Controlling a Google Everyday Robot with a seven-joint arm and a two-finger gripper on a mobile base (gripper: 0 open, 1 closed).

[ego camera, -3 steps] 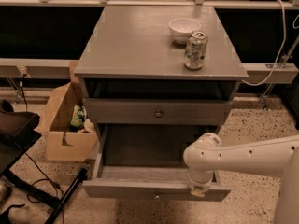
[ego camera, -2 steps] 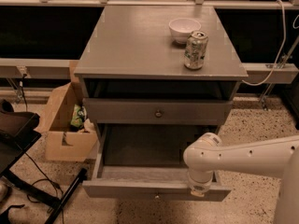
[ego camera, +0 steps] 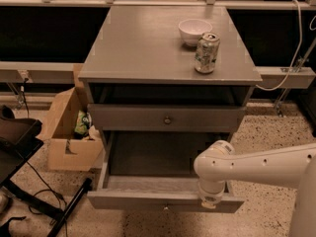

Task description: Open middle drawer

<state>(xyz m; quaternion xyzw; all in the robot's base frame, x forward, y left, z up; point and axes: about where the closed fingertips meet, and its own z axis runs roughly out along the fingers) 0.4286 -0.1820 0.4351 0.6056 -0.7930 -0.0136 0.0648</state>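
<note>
The grey cabinet (ego camera: 148, 58) has a shut drawer with a small round knob (ego camera: 168, 119) under its top. Below it the middle drawer (ego camera: 148, 200) stands pulled far out, its inside showing and its knob (ego camera: 165, 208) at the front centre. The lowest drawer is hidden beneath it. My white arm (ego camera: 266, 164) comes in from the right. My gripper (ego camera: 211, 202) points down at the top edge of the pulled-out drawer's front, right of the knob, with its tip showing just below the wrist.
A white bowl (ego camera: 194, 30) and a drink can (ego camera: 207, 53) stand on the cabinet top at the right. An open cardboard box (ego camera: 74, 132) sits on the floor to the left. A dark chair base (ego camera: 29, 181) and cables lie at the lower left.
</note>
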